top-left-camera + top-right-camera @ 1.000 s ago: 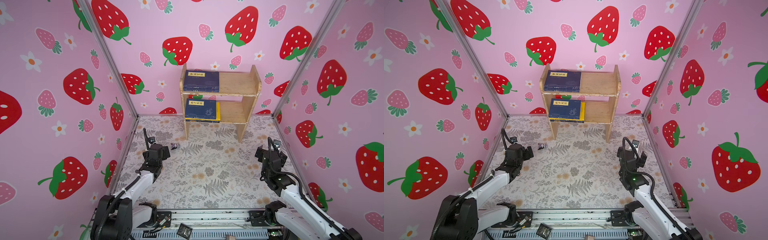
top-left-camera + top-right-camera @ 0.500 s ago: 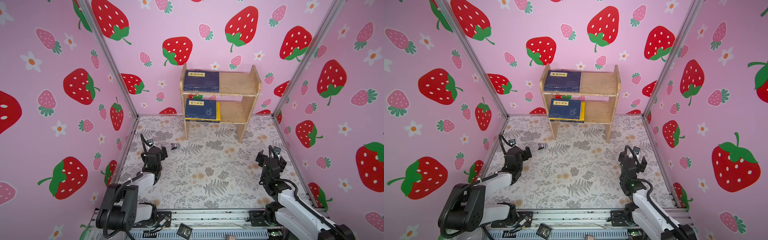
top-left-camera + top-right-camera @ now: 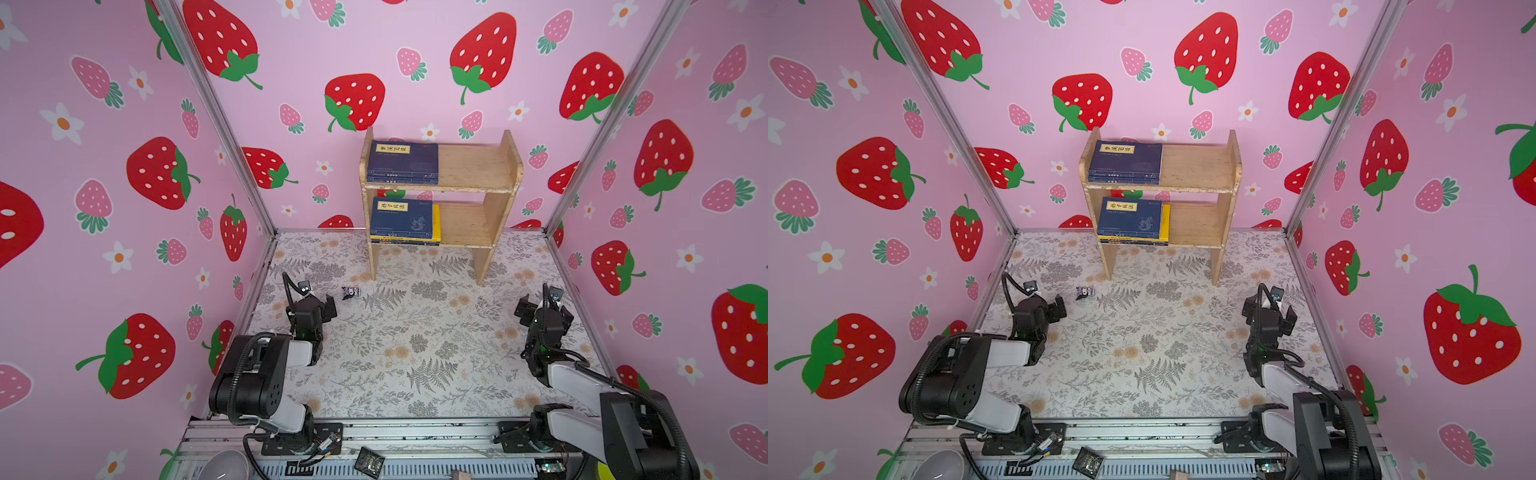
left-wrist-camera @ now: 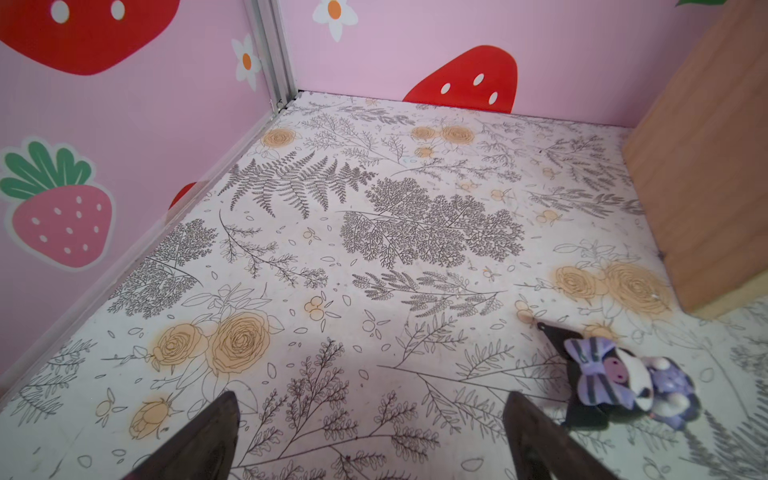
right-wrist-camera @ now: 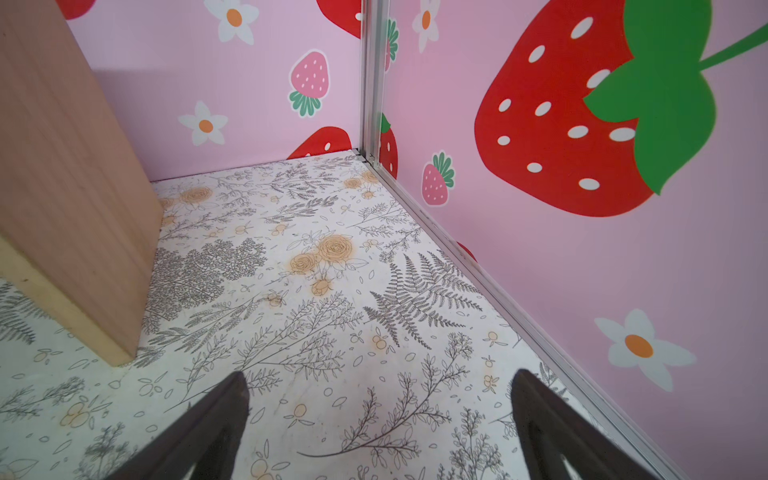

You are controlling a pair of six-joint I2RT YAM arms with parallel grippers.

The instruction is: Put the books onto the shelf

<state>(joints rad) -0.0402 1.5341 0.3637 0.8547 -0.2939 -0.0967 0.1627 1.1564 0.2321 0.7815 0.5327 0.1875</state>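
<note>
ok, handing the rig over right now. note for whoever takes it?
Both open and empty: left gripper low over the floor by the figurine, right gripper low, right of the shelf.
Books: top stack lies flat on the upper tier, lower stack on the lower tier, both at the left end.
Done: no book shows on the floor in any view.
Left: nothing visible; the figurine is not part of the job.
</note>
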